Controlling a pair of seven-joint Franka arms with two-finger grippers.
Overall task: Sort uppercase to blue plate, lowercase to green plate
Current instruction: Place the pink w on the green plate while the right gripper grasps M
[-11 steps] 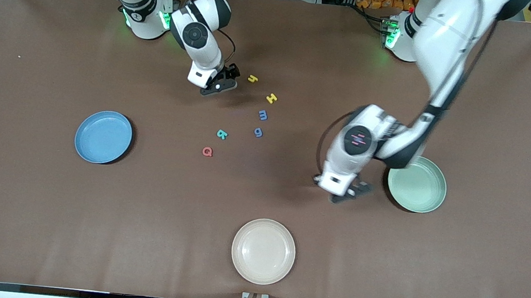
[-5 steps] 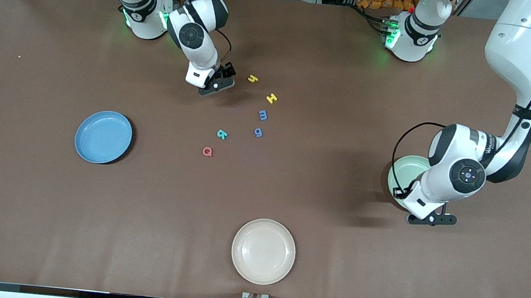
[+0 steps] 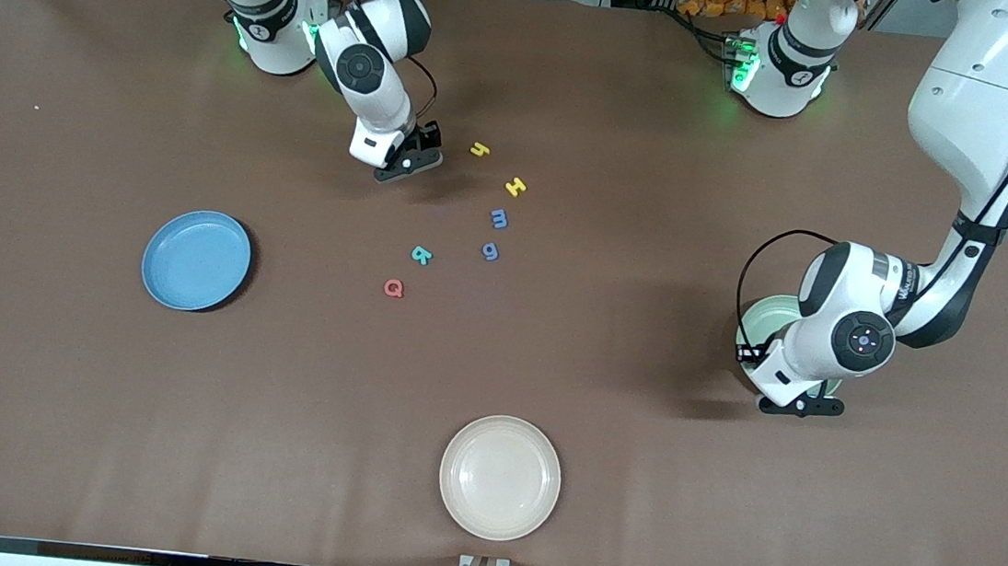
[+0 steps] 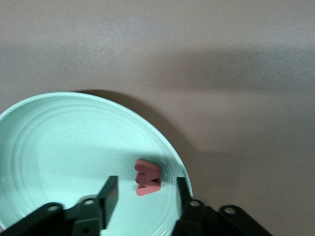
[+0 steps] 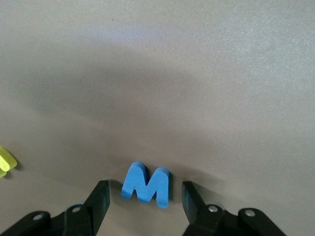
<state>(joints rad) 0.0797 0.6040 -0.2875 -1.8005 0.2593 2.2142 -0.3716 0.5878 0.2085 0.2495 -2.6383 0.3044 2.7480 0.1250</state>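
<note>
Fingers of the left gripper (image 4: 146, 196) stand apart over the red w (image 4: 147, 177) near the green plate (image 4: 59, 142) rim, while the right gripper (image 5: 142, 199), jaws apart, straddles the blue W (image 5: 146, 184), which it must pinch next.

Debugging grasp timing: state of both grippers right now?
Left gripper: open over the green plate, red w lying released between its fingers.
Right gripper: open, straddling the blue W, not gripped.
</note>
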